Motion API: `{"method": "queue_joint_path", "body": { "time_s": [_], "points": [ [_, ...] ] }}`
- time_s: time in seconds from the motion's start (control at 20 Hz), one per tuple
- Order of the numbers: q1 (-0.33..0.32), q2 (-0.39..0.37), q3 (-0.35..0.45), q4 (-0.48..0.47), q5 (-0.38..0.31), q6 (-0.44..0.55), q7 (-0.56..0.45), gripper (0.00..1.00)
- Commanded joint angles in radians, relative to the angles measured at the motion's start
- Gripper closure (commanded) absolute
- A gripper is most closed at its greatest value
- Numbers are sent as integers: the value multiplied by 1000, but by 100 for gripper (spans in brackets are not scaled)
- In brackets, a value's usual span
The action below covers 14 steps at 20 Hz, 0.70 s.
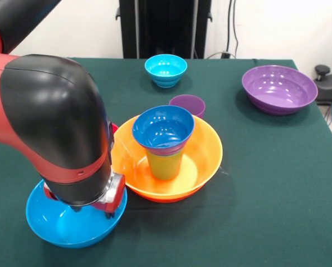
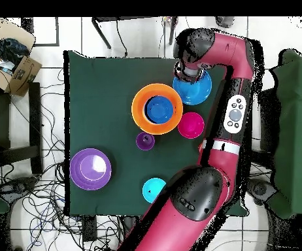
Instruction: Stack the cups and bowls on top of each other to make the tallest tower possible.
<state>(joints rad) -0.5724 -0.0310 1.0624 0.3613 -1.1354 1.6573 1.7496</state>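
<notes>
The gripper (image 1: pixel 82 207), its opening hidden so I cannot tell its state, reaches into the sky-blue bowl (image 1: pixel 63 225) beside the tower (image 1: pixel 164 146), seemingly to grasp and lift it onto that stack

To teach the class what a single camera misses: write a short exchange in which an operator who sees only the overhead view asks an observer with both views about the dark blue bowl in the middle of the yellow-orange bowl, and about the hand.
Operator: From above, the dark blue bowl looks as if it lies flat in the yellow-orange bowl. Does it?
Observer: No. It sits raised, on top of a lime green cup that stands in the big bowl.
Operator: And the hand: is it above the sky-blue bowl?
Observer: It is lower than that. It reaches down inside the bowl, below the rim. Whether it touches the bowl, I cannot tell.
</notes>
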Motion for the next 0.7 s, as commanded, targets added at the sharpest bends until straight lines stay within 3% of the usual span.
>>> {"method": "queue_joint_path", "body": {
  "time_s": [0.05,0.7],
  "points": [
    [30,-34,25,-58,-79,112,-221,0],
    [37,-10,54,-63,-52,71,-158,0]
  ]
}}
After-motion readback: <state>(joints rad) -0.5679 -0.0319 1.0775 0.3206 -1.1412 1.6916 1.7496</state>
